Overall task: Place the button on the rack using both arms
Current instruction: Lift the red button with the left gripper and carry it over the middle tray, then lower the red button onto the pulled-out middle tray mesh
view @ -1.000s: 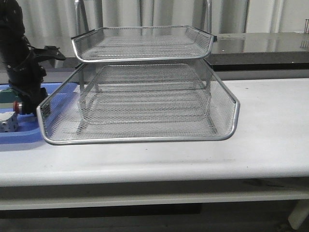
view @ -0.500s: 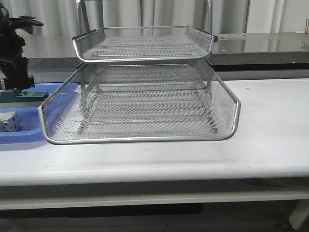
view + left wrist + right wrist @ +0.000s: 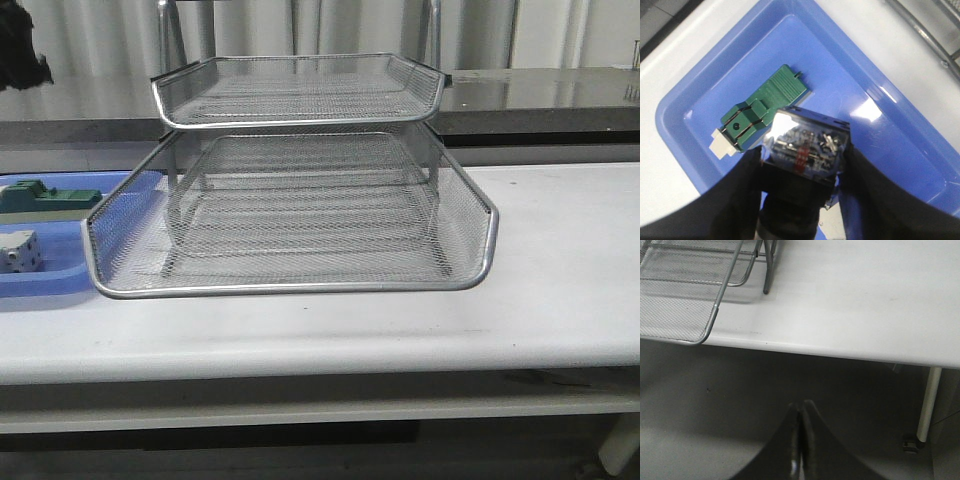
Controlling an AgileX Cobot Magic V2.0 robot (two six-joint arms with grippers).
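Left gripper (image 3: pixel 802 165) clamps button (image 3: pixel 807 145); red head hidden.

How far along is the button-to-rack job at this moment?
Done: the left gripper is shut on the button, held above the blue tray, where the green block lies. In hand: carrying it toward the rack. Left: all visible rack tiers are empty, so the placing remains. The right gripper is shut, empty, beyond the table edge.

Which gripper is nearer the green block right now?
Left. The left gripper, holding the button, hangs over the green block; the right gripper is off past the table edge.
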